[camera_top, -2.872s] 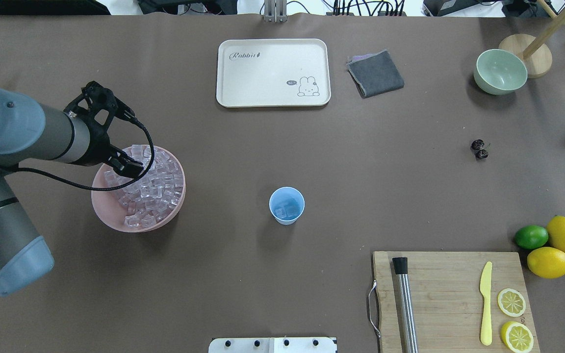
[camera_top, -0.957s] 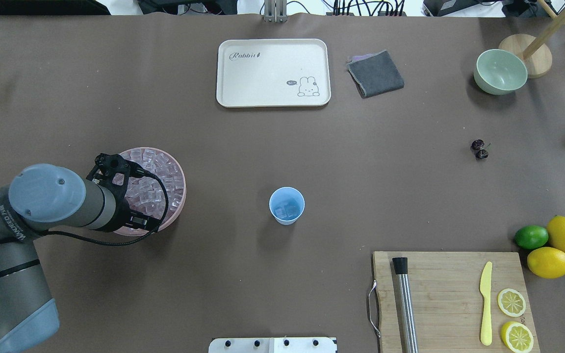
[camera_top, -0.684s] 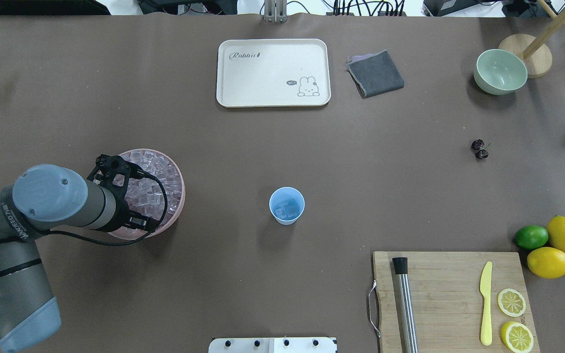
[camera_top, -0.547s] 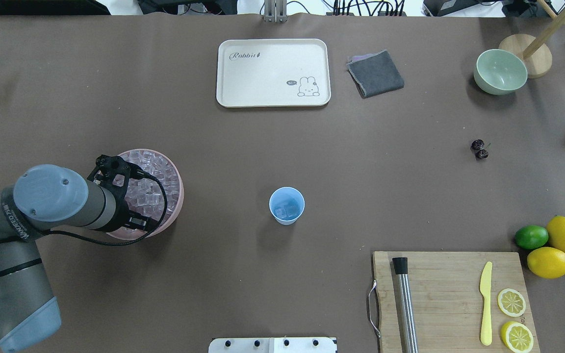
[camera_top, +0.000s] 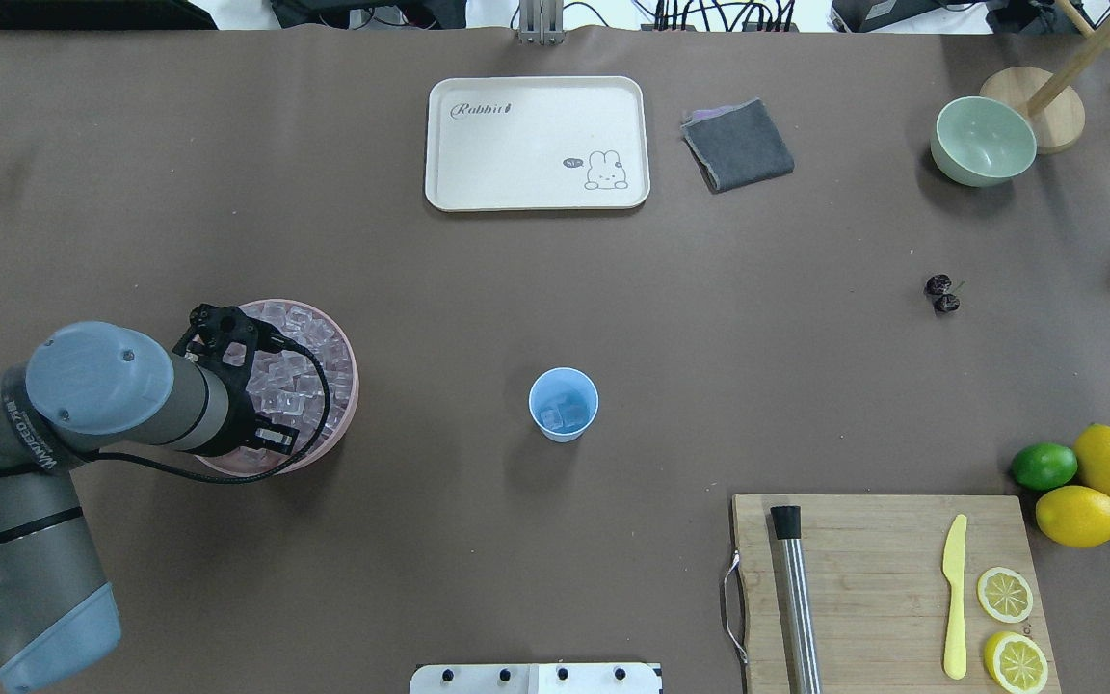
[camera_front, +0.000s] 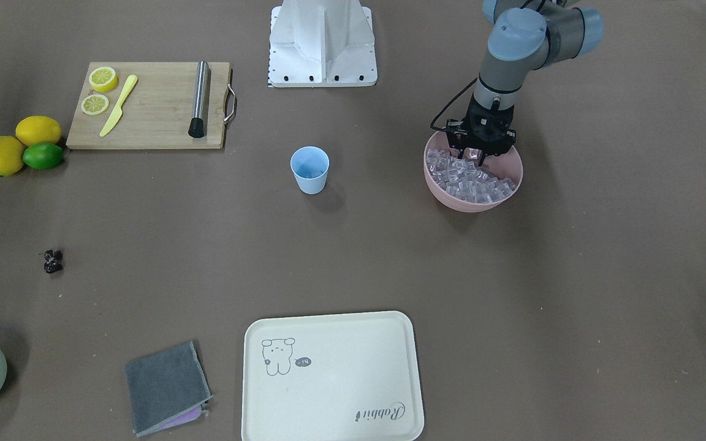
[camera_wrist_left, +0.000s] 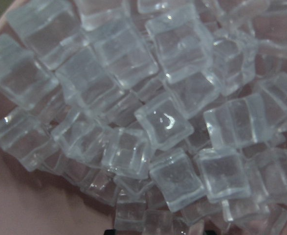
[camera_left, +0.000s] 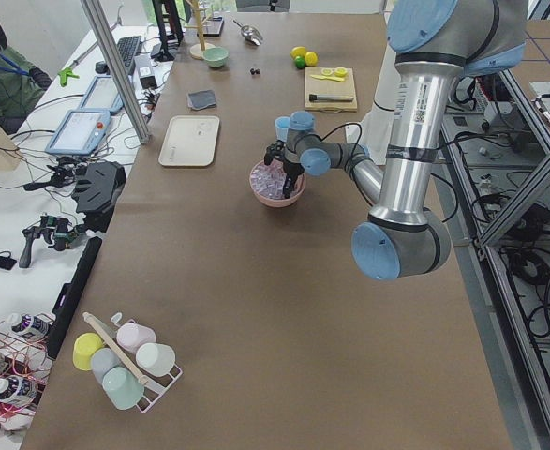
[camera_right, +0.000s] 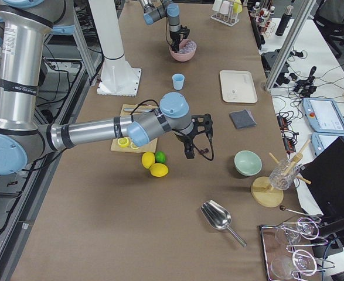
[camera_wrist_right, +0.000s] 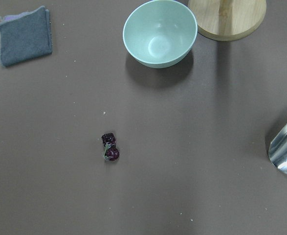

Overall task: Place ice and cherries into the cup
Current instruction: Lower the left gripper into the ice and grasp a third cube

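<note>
The light-blue cup [camera_top: 564, 405] stands mid-table with a few ice cubes [camera_top: 560, 415] in it. More ice [camera_wrist_left: 165, 120] fills the pink bowl [camera_front: 472, 202] on my left. My left gripper [camera_front: 472, 156] points straight down into the ice at the bowl's robot-side edge. Its jaws look open, with cubes between them. The overhead view hides it under the wrist. The cherries [camera_top: 941, 293] lie on the table far right, and also show in the right wrist view [camera_wrist_right: 110, 147]. My right gripper [camera_right: 189, 151] hovers well to the right of them. It is open.
A cream tray [camera_top: 536, 143], a grey cloth [camera_top: 738, 145] and a pale green bowl [camera_top: 983, 141] lie along the far side. A chopping board [camera_top: 883, 578] with muddler, knife and lemon slices sits near right, beside lemons and a lime [camera_top: 1043, 466]. A metal scoop [camera_wrist_right: 285, 147] lies far right.
My left arm swung from the bowl's far side to its near side and lowered the gripper into the ice. The pink bowl has since shifted slightly to the left.
</note>
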Robot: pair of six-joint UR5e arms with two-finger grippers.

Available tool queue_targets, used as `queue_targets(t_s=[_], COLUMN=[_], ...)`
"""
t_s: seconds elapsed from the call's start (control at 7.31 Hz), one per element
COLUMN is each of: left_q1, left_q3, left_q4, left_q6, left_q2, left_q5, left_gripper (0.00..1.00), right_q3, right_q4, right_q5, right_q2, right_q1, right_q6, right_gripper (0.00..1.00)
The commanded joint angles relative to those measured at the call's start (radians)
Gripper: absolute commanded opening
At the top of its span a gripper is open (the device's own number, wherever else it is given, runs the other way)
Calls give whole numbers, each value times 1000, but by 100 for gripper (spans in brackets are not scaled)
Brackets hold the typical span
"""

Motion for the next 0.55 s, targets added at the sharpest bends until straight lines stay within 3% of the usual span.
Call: queue_targets(t_s=[0.0,0.41], left_q1=[-7,-47], left_q3=[-15,-62], left_q4=[0,5], left_q6=[18,19], left_q2=[0,0], left_q5=[-2,-66], left_gripper=[0,0], right_q3=[0,0], right_q4=[0,0], right_q5=[0,0], right_q2=[0,0], right_q1=[0,0], right_q6=[0,0], right_gripper=[100,100])
